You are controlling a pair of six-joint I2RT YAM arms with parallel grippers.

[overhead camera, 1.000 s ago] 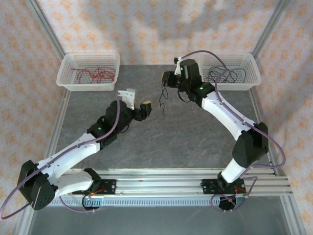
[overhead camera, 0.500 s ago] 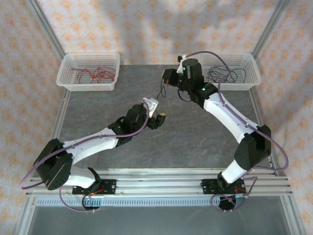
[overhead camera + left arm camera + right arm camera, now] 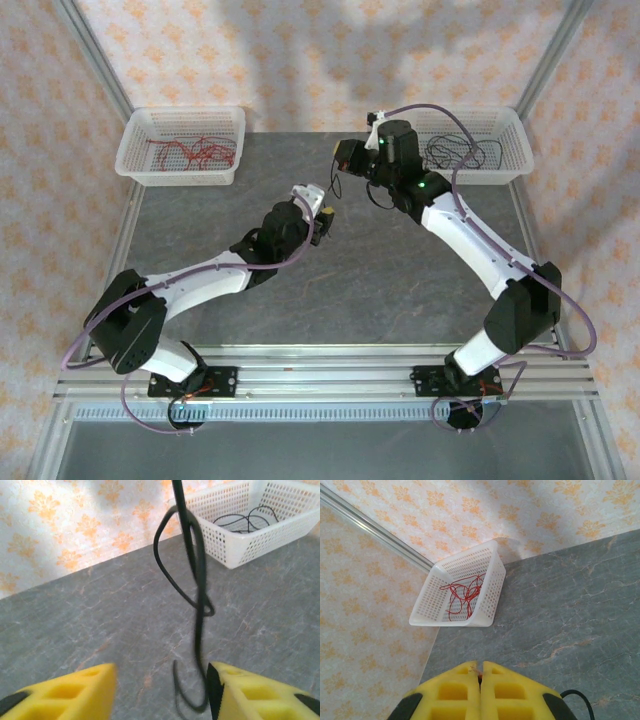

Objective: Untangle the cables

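black cable (image 3: 198, 587): one twisted loop hanging above the table (image 3: 330, 290), near 12 o'clock of its centre in our top view, top end running up to the right gripper
right gripper (image 3: 480, 672): pads pressed together, we judge it clamped on that cable's top end
left gripper (image 3: 161, 679): jaws apart, lower loop dangles between them, close to the 3 o'clock pad, no grip we can see
red cables (image 3: 192, 152): in the 10 o'clock basket (image 3: 128, 150)
other black cables (image 3: 462, 152): in the 2 o'clock basket (image 3: 515, 140)
progress: we judge it late, colours mostly sorted, this one loop left to straighten and bin
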